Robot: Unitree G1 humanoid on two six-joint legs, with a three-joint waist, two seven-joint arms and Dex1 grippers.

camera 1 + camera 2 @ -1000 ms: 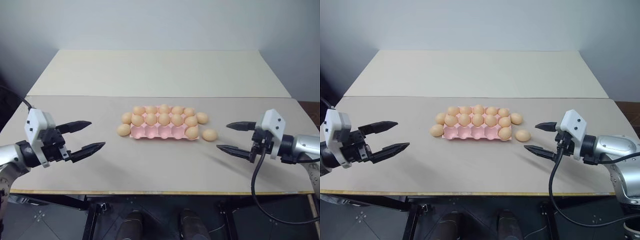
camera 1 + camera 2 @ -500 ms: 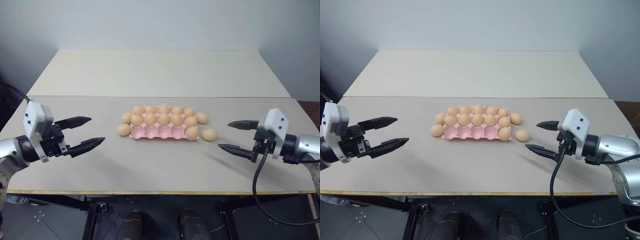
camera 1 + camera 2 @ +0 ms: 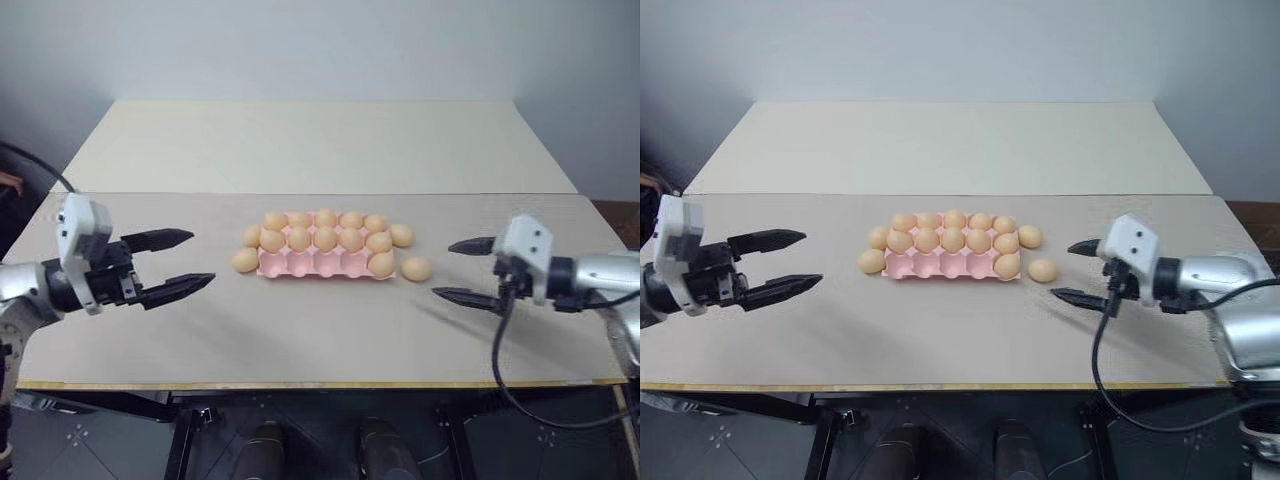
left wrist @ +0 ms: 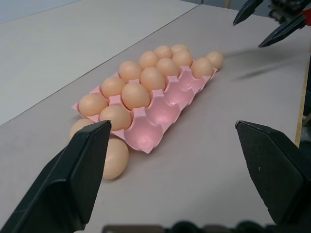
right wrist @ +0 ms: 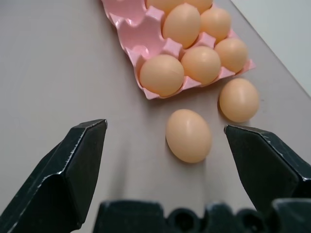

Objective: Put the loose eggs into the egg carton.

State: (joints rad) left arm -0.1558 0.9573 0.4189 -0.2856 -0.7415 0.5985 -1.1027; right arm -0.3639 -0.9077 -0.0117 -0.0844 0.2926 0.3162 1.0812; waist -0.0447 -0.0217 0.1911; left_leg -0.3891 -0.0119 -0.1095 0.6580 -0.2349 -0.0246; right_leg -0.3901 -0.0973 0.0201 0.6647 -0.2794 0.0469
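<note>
Both end effectors hang with their black fingers spread wide and nothing between them: the left end effector [image 3: 180, 262] at the left of the head frame, the right end effector [image 3: 466, 271] at the right. The egg carton [image 3: 326, 263] sits mid-frame on the counter [image 3: 320, 330], its back two rows filled and four near cups bare, with one egg in the near right cup. Four loose eggs lie around it: two at its left end [image 3: 246, 260], one at the far right corner [image 3: 402, 235], and one just off the near right corner [image 3: 417, 269]. That last egg [image 5: 188, 135] looks the natural first pick, since your right fingers already frame it. Come down over it, straddle its narrow waist, close gently so it does not squirt away, then lift clear before crossing to a bare cup.
</note>
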